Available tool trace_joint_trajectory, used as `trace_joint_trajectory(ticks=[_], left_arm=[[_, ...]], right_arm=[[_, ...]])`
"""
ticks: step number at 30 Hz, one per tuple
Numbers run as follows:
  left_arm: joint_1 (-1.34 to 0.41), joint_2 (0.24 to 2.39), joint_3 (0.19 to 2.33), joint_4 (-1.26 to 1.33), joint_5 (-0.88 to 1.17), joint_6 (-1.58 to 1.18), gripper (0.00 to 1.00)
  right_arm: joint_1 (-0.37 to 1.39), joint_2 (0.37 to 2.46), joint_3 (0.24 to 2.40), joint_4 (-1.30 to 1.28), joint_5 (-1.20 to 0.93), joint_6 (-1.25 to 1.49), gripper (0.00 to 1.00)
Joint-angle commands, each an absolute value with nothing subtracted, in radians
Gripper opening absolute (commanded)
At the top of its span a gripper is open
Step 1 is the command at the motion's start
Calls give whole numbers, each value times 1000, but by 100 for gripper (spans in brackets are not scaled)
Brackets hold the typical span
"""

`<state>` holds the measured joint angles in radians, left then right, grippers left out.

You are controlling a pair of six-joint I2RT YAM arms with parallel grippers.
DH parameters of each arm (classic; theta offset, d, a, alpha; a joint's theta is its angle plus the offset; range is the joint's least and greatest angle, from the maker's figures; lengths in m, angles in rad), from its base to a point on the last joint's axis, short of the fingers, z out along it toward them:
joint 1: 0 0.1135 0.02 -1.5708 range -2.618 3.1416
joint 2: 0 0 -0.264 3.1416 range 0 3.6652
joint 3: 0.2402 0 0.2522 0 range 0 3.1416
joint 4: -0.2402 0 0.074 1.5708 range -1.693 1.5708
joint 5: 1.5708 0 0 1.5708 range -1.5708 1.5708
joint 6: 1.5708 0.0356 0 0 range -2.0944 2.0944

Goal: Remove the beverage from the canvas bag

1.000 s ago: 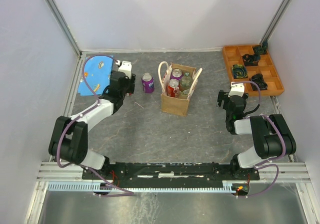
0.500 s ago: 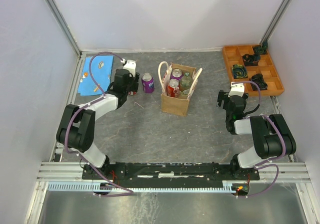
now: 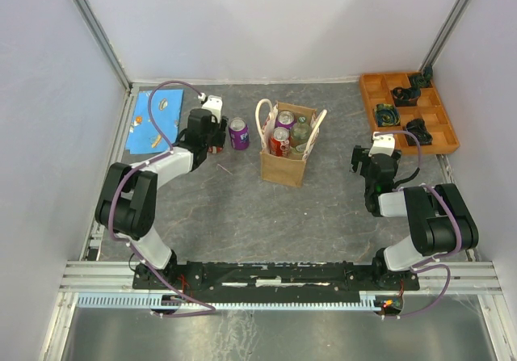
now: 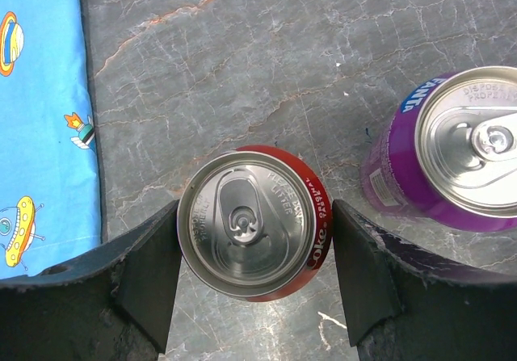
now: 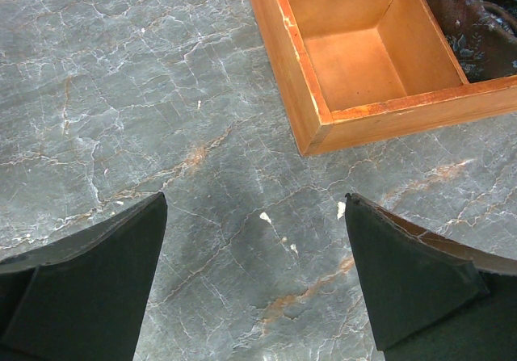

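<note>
Our left tool is clamped on a red can, left of the purple can and canvas bag; our right tool stands apart.

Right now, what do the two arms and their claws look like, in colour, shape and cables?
Both the left arm and the right arm have bulky black joints joined by white links. A thin purple cable loops along each, and a white block sits near each wrist. The left claw and right claw each have two matte black wedge-shaped fingers with scuffed, pale edges.
</note>
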<state>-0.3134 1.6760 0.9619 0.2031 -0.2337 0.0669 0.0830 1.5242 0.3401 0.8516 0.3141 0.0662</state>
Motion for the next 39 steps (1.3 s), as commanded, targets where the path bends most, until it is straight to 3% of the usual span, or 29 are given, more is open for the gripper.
trace_joint_trajectory(ticks=[1,9,11,17,22,30,39], left_arm=[[-308,1657,1033,255,-258,51,63],[-308,1620,1050,235,-265,68,96],[-308,1615,1058,226,-264,69,100],[-308,1565,1067,223,-274,62,100],[-310,1473,1131,172,-214,78,93],[-420,1407,1380,-40,128,252,96],[-531,1557,1576,-202,575,342,96]], right_arm=[[79,1512,357,884,319,73,99],[80,1511,356,884,318,74,99],[79,1512,358,884,319,73,99],[80,1512,357,884,319,73,99],[79,1512,357,884,319,73,99],[80,1512,357,883,319,73,99],[80,1512,357,883,319,72,99]])
